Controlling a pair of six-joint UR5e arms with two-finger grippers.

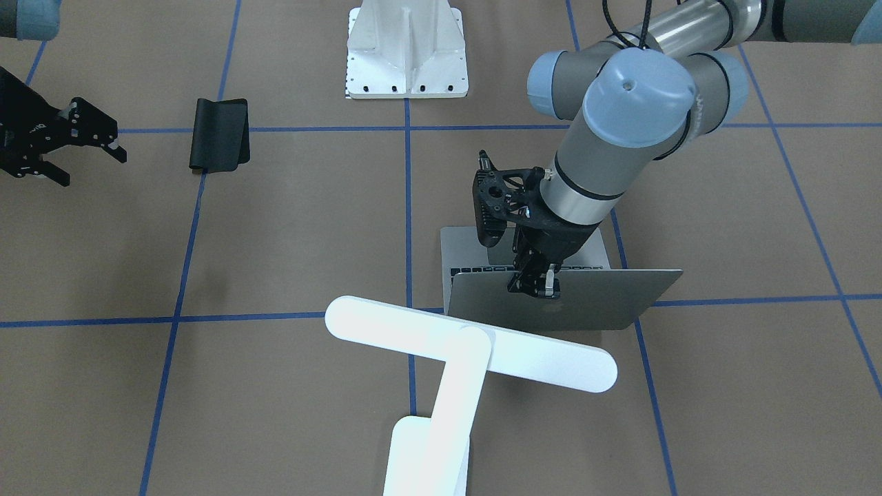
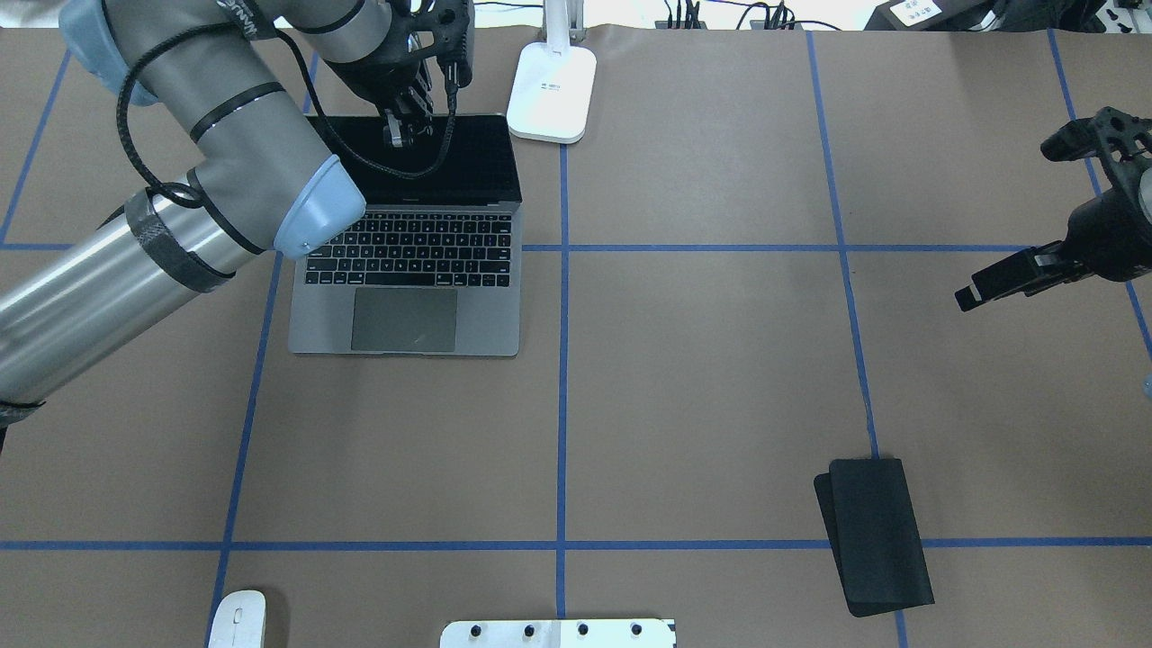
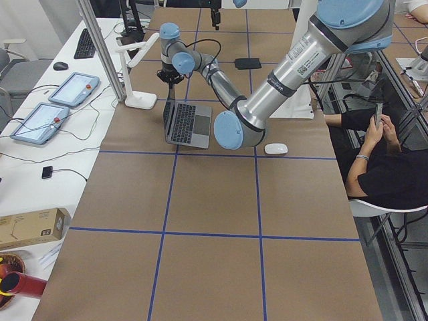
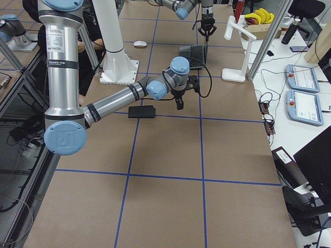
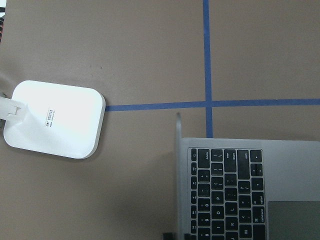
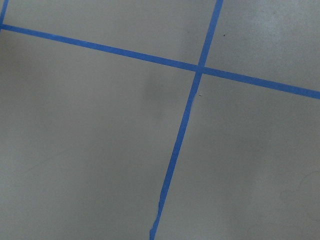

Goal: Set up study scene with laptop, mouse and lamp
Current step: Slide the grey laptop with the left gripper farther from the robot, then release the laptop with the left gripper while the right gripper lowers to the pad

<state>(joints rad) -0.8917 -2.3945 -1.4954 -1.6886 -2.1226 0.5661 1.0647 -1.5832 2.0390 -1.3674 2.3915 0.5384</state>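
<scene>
The laptop [image 2: 405,315] is grey with black keys. The lamp [image 2: 552,90] and mouse [image 2: 238,621] are white, the mat [image 2: 877,531] black, and the table [image 2: 702,387] brown with a blue grid.

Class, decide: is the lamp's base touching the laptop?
Apart. The left wrist view shows a strip of bare brown table between the lamp base and the laptop.

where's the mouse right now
In the overhead view the mouse lies at the bottom edge, on the robot's left, left of the white pedestal and nearer the robot than the laptop.
</scene>
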